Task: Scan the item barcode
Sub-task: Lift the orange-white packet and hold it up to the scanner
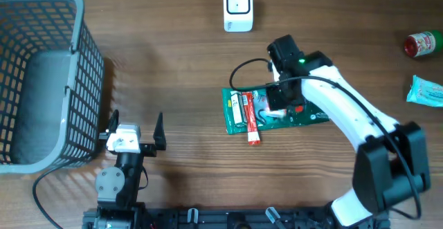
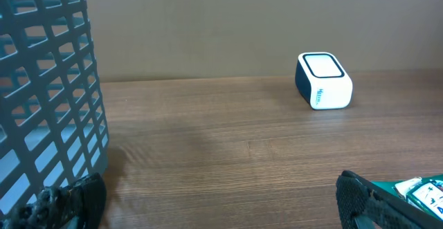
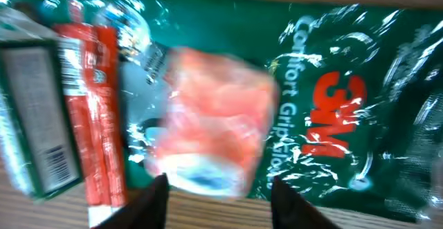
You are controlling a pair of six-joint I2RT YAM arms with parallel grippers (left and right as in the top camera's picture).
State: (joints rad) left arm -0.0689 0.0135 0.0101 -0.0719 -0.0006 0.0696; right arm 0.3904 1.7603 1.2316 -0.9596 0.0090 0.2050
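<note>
My right gripper [image 1: 280, 103] hovers over a green 3M glove pack [image 1: 277, 111] lying flat at mid-table. Its jaws [image 3: 220, 203] stand open. Just beyond the fingertips [image 3: 156, 200] a blurred pink-red item [image 3: 216, 129] with a white and blue end lies over the pack [image 3: 332, 84], touched by neither finger. A red tube [image 3: 93, 104] and a grey box with a barcode [image 3: 34, 118] rest at the pack's left end. The white scanner [image 1: 237, 7] [image 2: 323, 81] stands at the far edge. My left gripper [image 1: 136, 129] [image 2: 221, 203] is open and empty near the front.
A grey mesh basket [image 1: 41, 70] [image 2: 48, 104] fills the left side, close to the left gripper. At the right edge lie a red-capped jar [image 1: 422, 43] and a teal packet [image 1: 426, 90]. Bare wood lies between the scanner and the pack.
</note>
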